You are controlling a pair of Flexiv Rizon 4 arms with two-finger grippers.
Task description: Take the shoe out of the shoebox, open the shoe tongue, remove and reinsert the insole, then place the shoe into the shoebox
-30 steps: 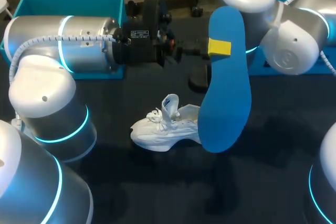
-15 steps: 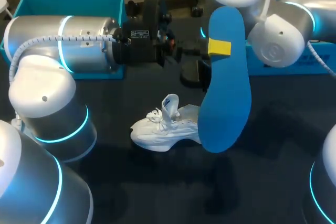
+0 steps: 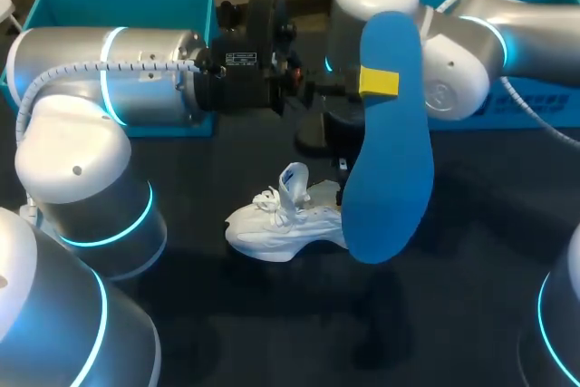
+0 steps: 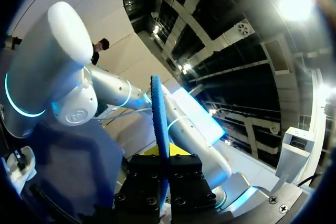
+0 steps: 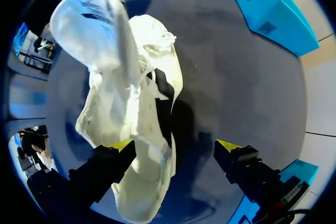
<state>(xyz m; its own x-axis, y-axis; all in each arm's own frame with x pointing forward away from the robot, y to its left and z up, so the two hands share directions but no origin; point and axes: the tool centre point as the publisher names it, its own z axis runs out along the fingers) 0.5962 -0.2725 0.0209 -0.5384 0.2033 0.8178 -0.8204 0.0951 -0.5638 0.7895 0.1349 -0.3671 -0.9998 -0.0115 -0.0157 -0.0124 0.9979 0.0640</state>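
Your left gripper (image 3: pixel 379 82) holds the blue insole (image 3: pixel 390 160) up in the air, above the dark table (image 3: pixel 453 314). The insole hangs with one end near the gripper and the other end low, in front of the heel part of the shoe in the head view. In the left wrist view the insole (image 4: pixel 159 114) stands edge-on between the two fingers, which press it from both sides, so these jaws are closed narrow on it.

The white shoe (image 3: pixel 281 224) lies on the table near the middle, with its tongue (image 3: pixel 294 183) pulled up. Your right gripper (image 5: pixel 175 148) is just over the shoe (image 5: pixel 136 103), and its jaws are wide apart. One yellow fingertip (image 5: pixel 122 145) is at the side of the shoe; I cannot tell if it touches. The other is clearly apart from it.

One blue shoebox part (image 3: pixel 118 6) is behind your left arm, and another (image 3: pixel 535 101) is behind your right arm.
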